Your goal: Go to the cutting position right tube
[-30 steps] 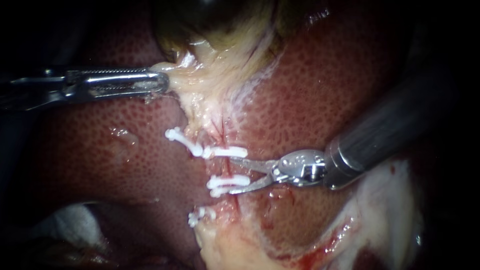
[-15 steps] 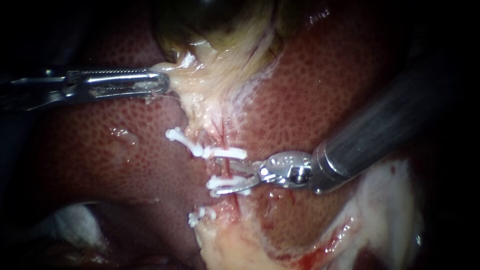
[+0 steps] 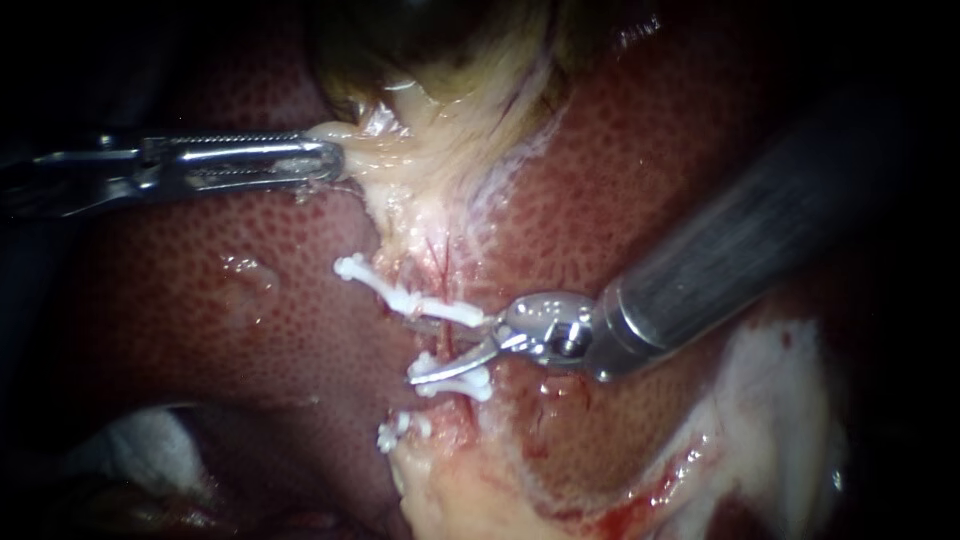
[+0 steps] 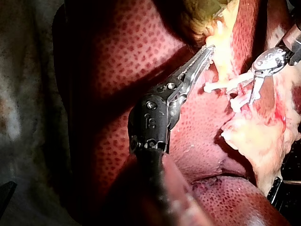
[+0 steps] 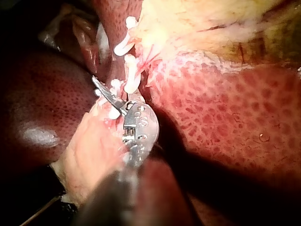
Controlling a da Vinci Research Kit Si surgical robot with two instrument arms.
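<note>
Presently, left instrument (image 3: 322,163): its slim steel jaws are closed upon the pale yellow tissue (image 3: 400,165) below the dark greenish gallbladder (image 3: 430,30).
Right instrument (image 3: 432,348): its two thin blades are held spread, one on either side of the thin red tube (image 3: 445,268).
Tube: it is laid down the middle of the mottled dark-red liver (image 3: 200,300).
Clips: the blades are set between the upper white plastic clip (image 3: 400,296) and the middle white plastic clip (image 3: 462,378).
</note>
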